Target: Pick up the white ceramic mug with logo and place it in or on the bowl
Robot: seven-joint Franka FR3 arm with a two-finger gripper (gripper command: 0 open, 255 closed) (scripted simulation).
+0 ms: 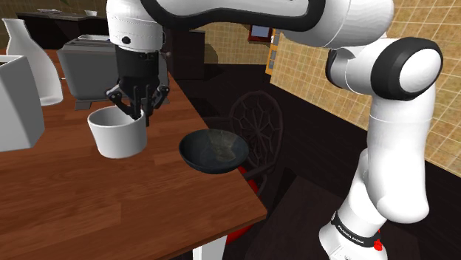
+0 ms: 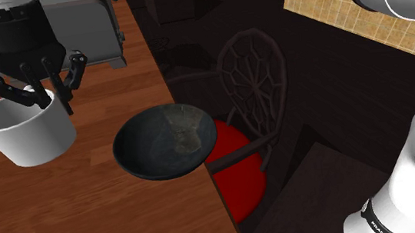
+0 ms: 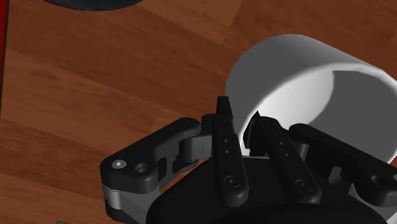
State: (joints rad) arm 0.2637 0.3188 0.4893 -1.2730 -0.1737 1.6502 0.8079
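- Kitchen-ish room: brown wood table (image 1: pixel 111 199), a tan tiled wall (image 1: pixel 310 96) at 2 o'clock in the shoulder view, and the rest behind is pretty dark.
- The mug (image 1: pixel 118 137) is plain white. In the shoulder view it sits mid-table, a bit toward 10 o'clock from the picture's middle.
- The gripper (image 1: pixel 139 111) comes straight down onto the mug's rim at the mug's 1 o'clock side.
- The claw is closed on the mug. In the wrist view one finger (image 3: pixel 224 137) runs down the outside of the wall and the other sits inside the cup, with the rim pinched between them.
- I honestly can't tell if the mug's bottom is touching the wood or just off it.
- The bowl (image 1: pixel 214 151) is dark, shallow and a bit mottled inside. It's near the mug at its 3 o'clock, not touching it, and right at the table's edge.
- A grey toaster (image 1: pixel 85 66) is at 11 o'clock from the mug, just behind the gripper.
- A white vase (image 1: pixel 33 63) is at 10 o'clock from the mug, and a white box (image 1: pixel 15 103) is at 9 o'clock against the picture's edge.
- A dark chair (image 1: pixel 258 125) with a spoked round back is off the table, at 2 o'clock from the bowl.
- In the second exterior view the chair's red seat (image 2: pixel 237 167) shows at 4 o'clock from the bowl.
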